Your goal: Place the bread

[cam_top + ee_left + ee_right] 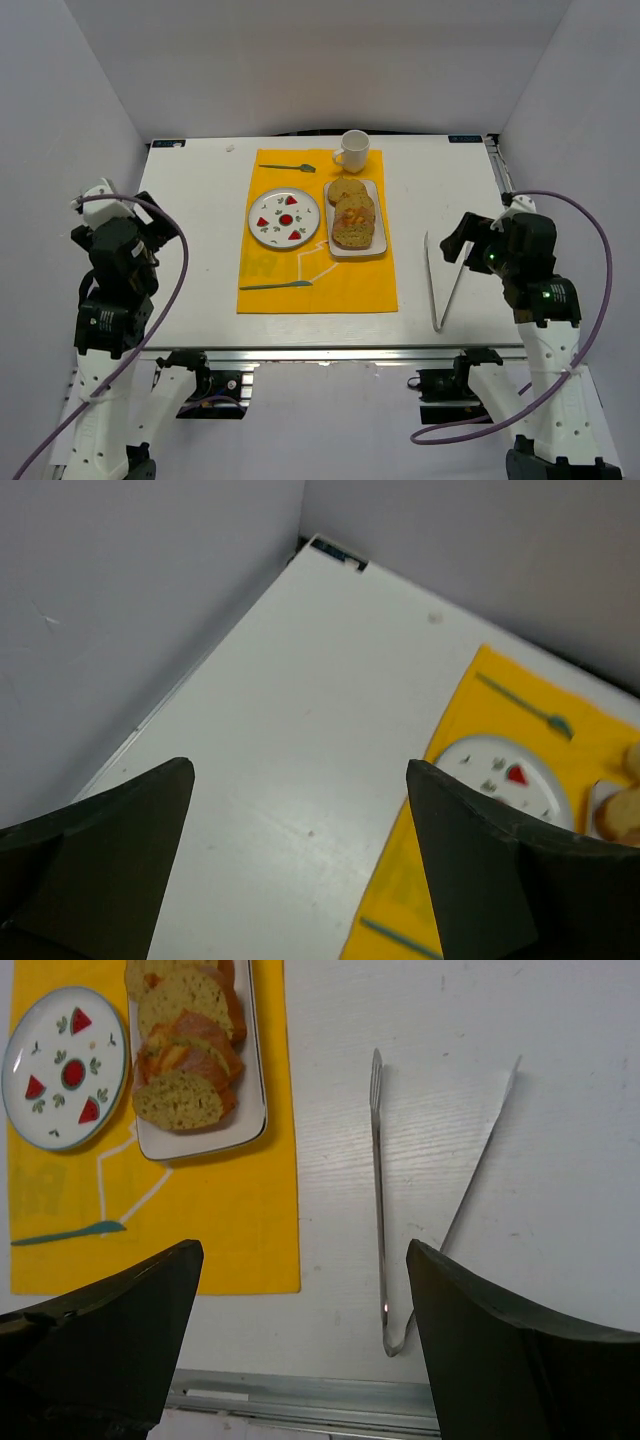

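On the white tray (383, 235): the bread (352, 235), nearest of four overlapping slices in a row running far to near, long axis across the tray, cut face tilted up. Tray on a yellow mat (350, 288), just right of a round watermelon-patterned plate (256, 225). White cup (352, 150) beyond the tray; fork (288, 167) far, knife (275, 285) near. Tongs (431, 280) on the bare table (190, 200), right of the mat. Left pincer (298, 770) and right pincer (303, 1250) both spread wide, gripping nothing.

The top camera looks steeply down from above and behind the arms onto the whole table (200, 200), while closer wrist cameras look out past the left gripper (298, 770) obliquely and the right gripper (305, 1250) more downward, all sharing the watermelon-patterned plate (272, 208).
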Motion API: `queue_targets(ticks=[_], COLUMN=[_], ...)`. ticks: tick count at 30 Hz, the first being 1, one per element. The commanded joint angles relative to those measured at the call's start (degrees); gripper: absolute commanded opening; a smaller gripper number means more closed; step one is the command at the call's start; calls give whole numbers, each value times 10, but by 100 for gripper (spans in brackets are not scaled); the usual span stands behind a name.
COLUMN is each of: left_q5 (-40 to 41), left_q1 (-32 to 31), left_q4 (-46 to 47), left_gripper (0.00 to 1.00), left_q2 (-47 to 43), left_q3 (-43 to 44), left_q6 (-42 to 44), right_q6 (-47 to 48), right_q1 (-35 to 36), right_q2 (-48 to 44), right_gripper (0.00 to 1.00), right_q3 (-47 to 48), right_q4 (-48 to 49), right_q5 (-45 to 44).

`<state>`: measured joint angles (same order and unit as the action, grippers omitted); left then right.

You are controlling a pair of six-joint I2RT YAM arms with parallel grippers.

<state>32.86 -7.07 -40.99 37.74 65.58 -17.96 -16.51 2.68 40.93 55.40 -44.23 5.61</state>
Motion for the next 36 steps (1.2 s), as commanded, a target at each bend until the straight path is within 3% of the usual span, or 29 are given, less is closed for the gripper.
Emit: queue_targets(ticks=[1,6,12,14,19,21,36], left_q5=[-39,-44,-123,-124,-144,-147,-139], left_q1=[0,0,0,0,0,0,0], left_q4=[-124,-133,-159,-161,-175,-177,-168], left_gripper=[98,98,98,98,98,98,98], left_q2=[29,-18,-26,-28,-32,-35,-34], left_q3=[38,37,45,39,37,37,25], left_q6=[59,90,75,60,47,47,52], right_q6=[10,60,58,62,28,12,-45], right_q1=[1,1,1,0,0,0,16], right_q2=[-15,-44,10,62,191,203,223], right_gripper=[89,89,83,89,89,89,89], right_q3=[66,61,19,20,38,7,-193], right_q4=[-14,11,-33,-55,-83,-57,96], right_q5=[-54,-88,-87,-102,-61,-32,-82])
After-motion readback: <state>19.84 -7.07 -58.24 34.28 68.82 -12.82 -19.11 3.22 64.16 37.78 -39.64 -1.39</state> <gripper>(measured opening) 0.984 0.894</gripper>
